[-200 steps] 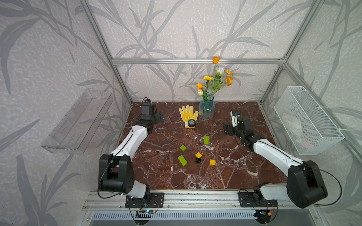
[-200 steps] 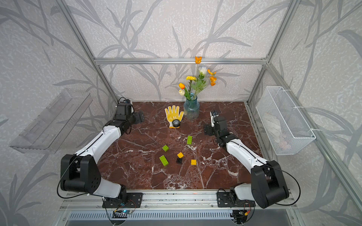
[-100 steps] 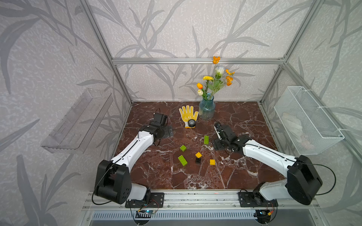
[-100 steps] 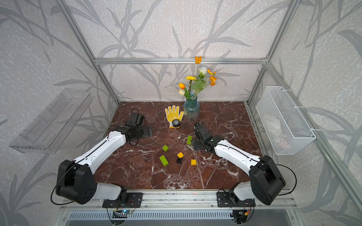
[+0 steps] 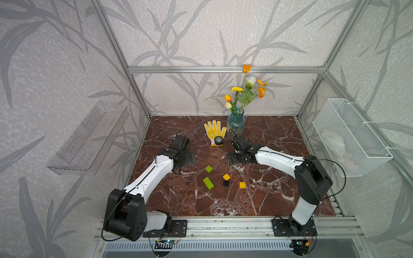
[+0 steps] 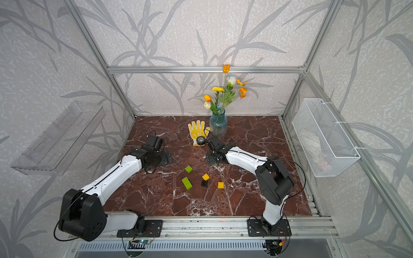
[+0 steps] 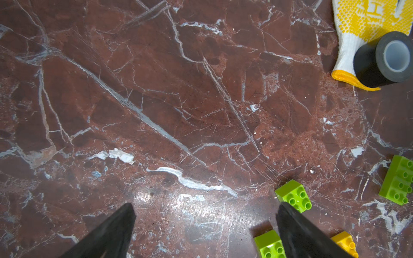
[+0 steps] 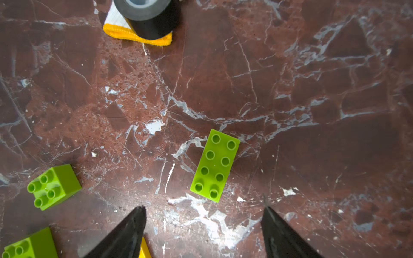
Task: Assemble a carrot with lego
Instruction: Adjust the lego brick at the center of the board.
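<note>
The lego (image 6: 186,183) lies loose on the marble bench (image 5: 268,201), no two pieces joined. Nearest the front rail are a yellow-orange square (image 5: 242,185), a black square (image 5: 226,183) and a long green brick (image 5: 208,183), in a rough row. Just behind sit a second yellow-orange square (image 5: 226,177) and a short green brick (image 5: 209,169). Farther back, the left end effector (image 7: 205,212) hovers with its fingers spread wide around nothing. The right end effector (image 8: 203,212), fingers also apart, hangs over another long green brick (image 8: 215,165) lying flat just ahead of its tips. Beyond lie a yellow glove (image 5: 214,130), a black tape roll (image 5: 218,140) on its cuff, and a vase (image 5: 236,122)
</note>
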`<action>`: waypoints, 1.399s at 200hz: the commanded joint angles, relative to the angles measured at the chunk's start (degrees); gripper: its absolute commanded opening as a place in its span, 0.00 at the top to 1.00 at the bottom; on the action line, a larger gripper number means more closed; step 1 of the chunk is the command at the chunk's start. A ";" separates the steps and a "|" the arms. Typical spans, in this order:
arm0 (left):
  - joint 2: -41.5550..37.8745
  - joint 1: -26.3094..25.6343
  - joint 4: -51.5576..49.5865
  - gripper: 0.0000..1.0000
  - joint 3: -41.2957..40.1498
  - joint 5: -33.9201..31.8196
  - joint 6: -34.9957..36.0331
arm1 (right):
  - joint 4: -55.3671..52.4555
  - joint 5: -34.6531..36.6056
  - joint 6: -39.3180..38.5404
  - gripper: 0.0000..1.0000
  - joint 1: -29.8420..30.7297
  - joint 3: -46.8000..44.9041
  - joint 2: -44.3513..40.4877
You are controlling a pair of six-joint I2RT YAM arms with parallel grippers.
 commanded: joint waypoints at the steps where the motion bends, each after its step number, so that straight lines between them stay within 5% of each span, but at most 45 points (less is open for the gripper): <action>1: -1.88 -0.31 -1.98 0.00 -1.26 -0.12 -1.53 | -4.33 -0.86 3.92 0.20 -0.91 3.69 2.94; 64: -2.07 -0.49 0.47 0.00 -3.37 0.73 -1.88 | -8.64 -2.26 -2.80 0.21 0.93 7.02 3.50; 136: 2.36 -0.58 3.05 0.00 -2.45 3.53 -1.75 | -4.94 -9.38 -10.02 0.25 4.42 -4.25 -2.98; 168: 3.57 -0.91 3.66 0.00 -2.39 3.02 -1.64 | -5.06 -6.51 -12.17 0.25 6.94 -6.75 -5.48; 280: 5.55 -2.16 5.03 0.00 -2.32 2.75 -2.41 | -7.68 -8.29 -14.76 0.28 11.07 4.07 1.53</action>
